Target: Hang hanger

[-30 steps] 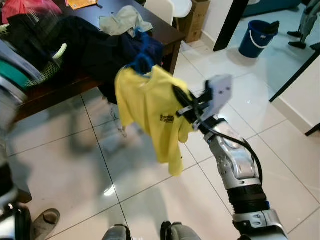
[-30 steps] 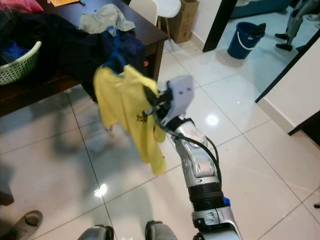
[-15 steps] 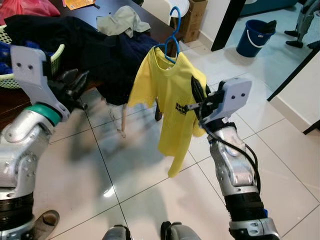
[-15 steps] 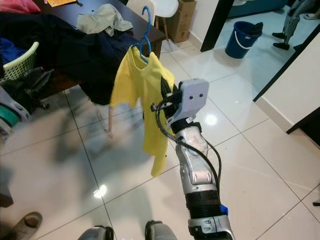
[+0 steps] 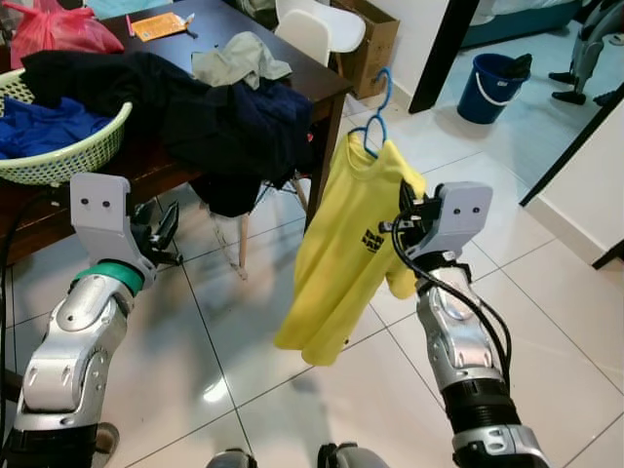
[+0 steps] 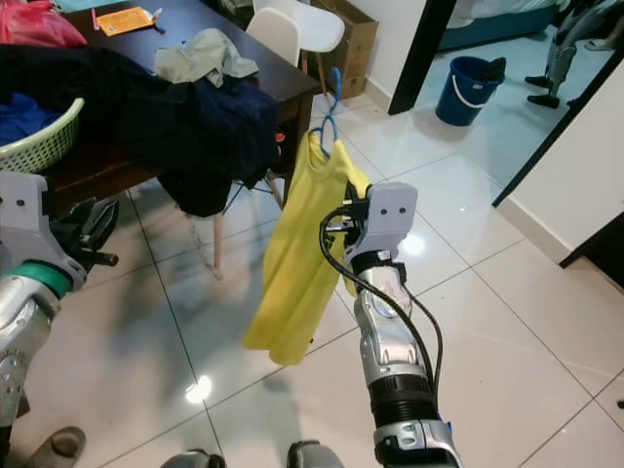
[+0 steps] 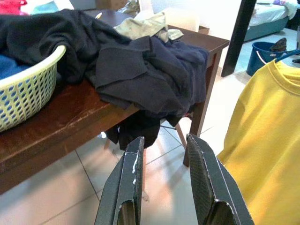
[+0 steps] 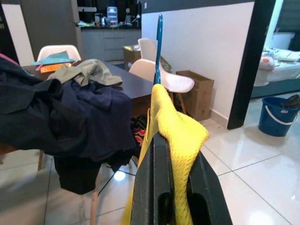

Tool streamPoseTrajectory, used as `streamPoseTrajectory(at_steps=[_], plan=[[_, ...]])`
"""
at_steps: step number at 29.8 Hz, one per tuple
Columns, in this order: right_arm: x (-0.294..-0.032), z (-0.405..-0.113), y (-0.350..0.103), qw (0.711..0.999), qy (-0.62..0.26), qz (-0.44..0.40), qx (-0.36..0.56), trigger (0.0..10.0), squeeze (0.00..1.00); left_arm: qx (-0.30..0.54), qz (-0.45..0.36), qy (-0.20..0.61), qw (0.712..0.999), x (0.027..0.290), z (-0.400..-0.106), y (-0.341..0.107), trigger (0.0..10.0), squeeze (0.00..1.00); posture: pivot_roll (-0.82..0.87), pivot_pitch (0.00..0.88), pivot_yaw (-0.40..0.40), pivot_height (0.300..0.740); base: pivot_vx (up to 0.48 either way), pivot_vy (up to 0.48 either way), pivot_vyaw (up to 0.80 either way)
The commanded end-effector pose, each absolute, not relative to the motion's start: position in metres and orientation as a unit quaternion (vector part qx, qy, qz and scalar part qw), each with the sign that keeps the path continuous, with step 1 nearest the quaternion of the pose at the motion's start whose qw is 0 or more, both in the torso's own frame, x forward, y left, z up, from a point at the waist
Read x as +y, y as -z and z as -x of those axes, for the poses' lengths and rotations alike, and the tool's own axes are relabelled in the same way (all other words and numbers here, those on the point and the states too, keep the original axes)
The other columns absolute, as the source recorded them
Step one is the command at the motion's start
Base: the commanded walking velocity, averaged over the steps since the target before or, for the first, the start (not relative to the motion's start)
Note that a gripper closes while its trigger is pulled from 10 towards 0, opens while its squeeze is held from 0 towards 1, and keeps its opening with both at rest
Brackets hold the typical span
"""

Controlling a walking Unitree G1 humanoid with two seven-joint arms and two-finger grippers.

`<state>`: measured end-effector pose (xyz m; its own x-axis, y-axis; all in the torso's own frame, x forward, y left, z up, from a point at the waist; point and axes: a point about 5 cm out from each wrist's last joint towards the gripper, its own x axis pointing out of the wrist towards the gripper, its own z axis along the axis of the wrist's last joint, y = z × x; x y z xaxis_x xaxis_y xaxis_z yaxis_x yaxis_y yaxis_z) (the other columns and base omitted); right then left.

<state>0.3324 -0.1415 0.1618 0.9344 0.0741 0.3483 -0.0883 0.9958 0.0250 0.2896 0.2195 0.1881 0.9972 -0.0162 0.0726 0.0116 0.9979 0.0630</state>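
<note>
A yellow T-shirt [image 5: 346,263] hangs on a blue hanger whose hook [image 5: 373,105] sticks up above the collar. My right gripper [image 5: 402,216] is shut on the hanger's shoulder through the yellow cloth [image 8: 176,131], holding it in the air beside the table's corner. The shirt's lower half swings out to the left above the floor tiles. My left gripper [image 5: 161,232] is raised in front of the table edge, fingers [image 7: 133,164] open with nothing between them, and the shirt's sleeve lies off to one side of it.
A dark wooden table [image 5: 327,70] carries a heap of dark clothes [image 5: 229,117], a green basket [image 5: 58,161] and a red bag [image 5: 54,24]. White chairs [image 5: 322,24], a cardboard box [image 5: 378,39], a black door frame [image 5: 444,49] and a blue bucket [image 5: 492,83] stand behind. Glossy tiled floor lies ahead.
My right gripper has carried the hanger and shirt to the right, away from the table, and the shirt's hem now swings left. The left arm came into view and then lowered.
</note>
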Motion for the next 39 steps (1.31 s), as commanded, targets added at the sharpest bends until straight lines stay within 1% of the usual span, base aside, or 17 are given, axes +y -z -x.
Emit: streamPoseTrajectory(at_steps=[1,2,4,10,13,20,27,34,39], plan=[[-0.146,-0.331,-0.163,0.980,-0.031,-0.016,-0.194,10.0,0.00,-0.044,-0.061,-0.001,0.997,0.223,-0.291,-0.186,10.0,0.00,0.06,0.000,0.031,0.740,0.000,0.000,0.00],[-0.147,-0.331,-0.162,0.980,-0.030,-0.013,-0.194,10.0,0.00,-0.050,-0.075,-0.004,0.996,0.223,-0.292,-0.187,10.0,0.00,0.06,0.000,0.030,0.740,0.000,0.000,0.00],[-0.148,-0.331,-0.161,0.981,-0.029,-0.013,-0.193,10.0,0.00,-0.055,-0.075,-0.012,0.996,0.223,-0.295,-0.188,10.0,0.00,0.06,0.000,0.027,0.740,0.000,0.000,0.00],[-0.150,-0.334,-0.160,0.981,-0.024,-0.015,-0.190,10.0,0.00,-0.069,-0.051,-0.025,0.996,0.218,-0.307,-0.195,10.0,0.00,0.05,0.000,0.016,0.740,0.000,0.000,0.00],[-0.152,-0.337,-0.161,0.982,-0.018,-0.035,-0.183,10.0,0.00,-0.080,-0.059,-0.018,0.995,0.215,-0.311,-0.201,10.0,0.00,0.05,0.000,0.012,0.740,0.000,0.000,-0.80],[-0.154,-0.338,-0.163,0.982,-0.014,-0.035,-0.186,10.0,0.00,-0.084,-0.030,0.013,0.996,0.208,-0.313,-0.209,10.0,0.00,0.05,0.000,0.012,0.740,0.000,0.000,-0.80],[-0.151,-0.339,-0.165,0.981,-0.020,-0.032,-0.191,10.0,0.00,-0.085,-0.060,0.012,0.995,0.206,-0.315,-0.208,10.0,0.00,0.05,0.000,0.011,0.740,0.000,0.000,-0.80],[-0.151,-0.339,-0.168,0.980,-0.024,-0.033,-0.196,10.0,0.00,-0.092,-0.062,0.007,0.994,0.206,-0.320,-0.213,10.0,0.00,0.05,0.000,0.015,0.740,0.000,0.000,0.00],[-0.151,-0.339,-0.168,0.980,-0.024,-0.033,-0.197,10.0,0.00,-0.094,-0.066,0.010,0.993,0.206,-0.321,-0.214,10.0,0.00,0.05,0.000,0.016,0.740,0.000,0.000,-0.80]])
